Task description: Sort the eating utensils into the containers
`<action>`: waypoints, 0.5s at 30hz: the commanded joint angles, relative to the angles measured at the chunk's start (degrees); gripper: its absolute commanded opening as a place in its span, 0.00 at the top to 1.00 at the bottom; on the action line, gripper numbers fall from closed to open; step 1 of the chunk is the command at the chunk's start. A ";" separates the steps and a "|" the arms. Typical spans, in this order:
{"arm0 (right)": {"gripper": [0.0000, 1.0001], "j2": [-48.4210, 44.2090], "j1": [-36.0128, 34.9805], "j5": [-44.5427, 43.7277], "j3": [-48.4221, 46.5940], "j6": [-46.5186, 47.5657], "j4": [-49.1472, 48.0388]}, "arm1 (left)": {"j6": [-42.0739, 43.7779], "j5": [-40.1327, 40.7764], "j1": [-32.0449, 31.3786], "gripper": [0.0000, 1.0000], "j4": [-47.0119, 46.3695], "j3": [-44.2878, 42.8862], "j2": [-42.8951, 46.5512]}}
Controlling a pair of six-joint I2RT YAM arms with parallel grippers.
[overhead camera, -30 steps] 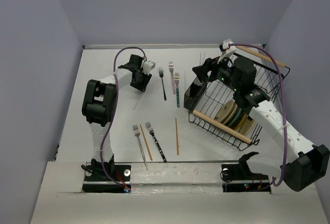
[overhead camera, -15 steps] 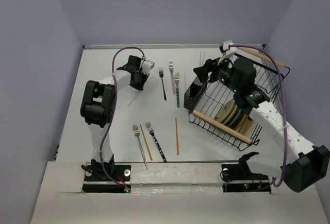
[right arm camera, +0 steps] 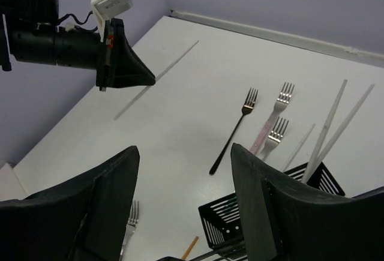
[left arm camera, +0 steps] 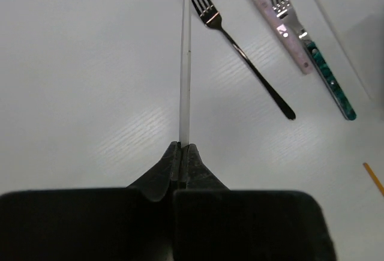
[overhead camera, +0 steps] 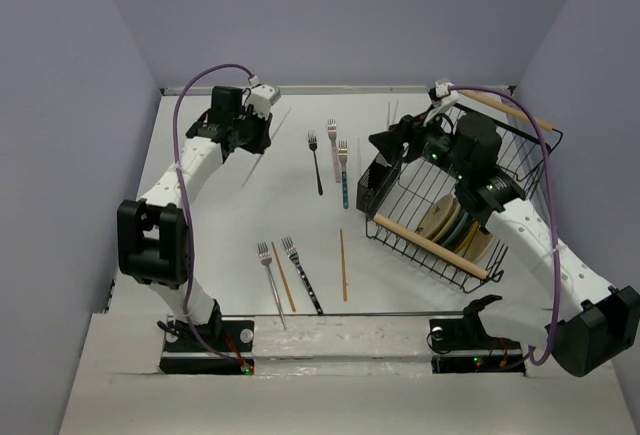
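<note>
My left gripper (overhead camera: 251, 139) is shut on a pale white chopstick (left arm camera: 185, 63) at the far left of the table; the stick (right arm camera: 180, 56) runs forward out of the closed jaws. It is clear of the table. A black fork (overhead camera: 316, 160), a pink-handled fork (overhead camera: 334, 145) and a teal-handled fork (overhead camera: 343, 183) lie side by side at the far centre. My right gripper (right arm camera: 185, 148) hovers open and empty over the small black slotted holder (right arm camera: 223, 218), where two white chopsticks (right arm camera: 327, 130) stand. Two more forks (overhead camera: 270, 277) and brown chopsticks (overhead camera: 343, 265) lie near the front.
A big black wire rack (overhead camera: 415, 190) with wooden handles (overhead camera: 430, 245) holds round plates (overhead camera: 450, 223) at the right, right beside the small holder (overhead camera: 372, 183). Grey walls close in the table on three sides.
The left gripper closed on the white chopstick, then lifted it off the table. The right arm stayed still.
</note>
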State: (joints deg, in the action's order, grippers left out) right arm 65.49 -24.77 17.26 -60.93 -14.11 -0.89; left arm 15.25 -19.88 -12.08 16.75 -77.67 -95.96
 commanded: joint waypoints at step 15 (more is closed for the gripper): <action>0.27 22.64 -12.84 -1.87 -13.95 -22.00 -28.72 | -3.29 -11.85 -0.40 1.00 2.32 -1.44 22.48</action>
State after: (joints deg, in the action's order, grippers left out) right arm 85.38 -36.84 18.87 -71.55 -28.99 -18.11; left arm 13.08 -29.21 -12.29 18.94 -78.02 -76.73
